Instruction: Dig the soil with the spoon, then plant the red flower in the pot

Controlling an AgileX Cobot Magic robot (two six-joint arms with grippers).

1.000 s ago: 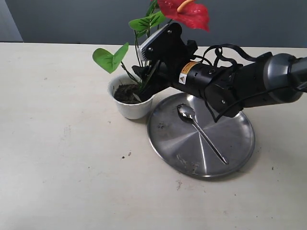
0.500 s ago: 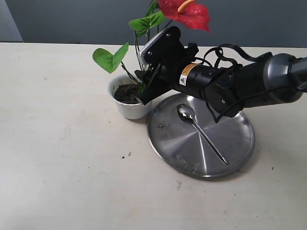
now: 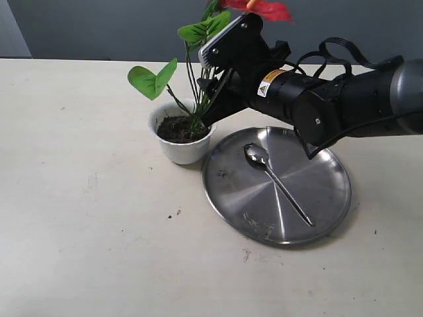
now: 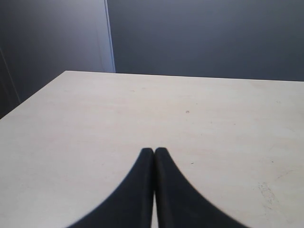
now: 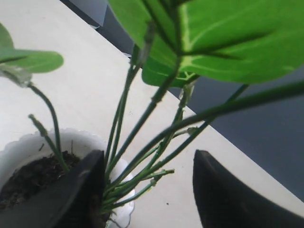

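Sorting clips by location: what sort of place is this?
Probably a lab test bench, not a garden: bare pale table, plain dark wall, and a steel plate as a work tray.

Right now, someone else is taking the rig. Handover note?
Right gripper: open, jaws either side of the red flower stems, just above the pot.
Left gripper: shut, empty, over bare table.
Flower stems stand in the soil inside the pot. Spoon lies on the steel plate beside the pot.
Done: planting appears complete, flower released.
Left: back the right arm off without snagging the stems; check that the flower stands unaided.
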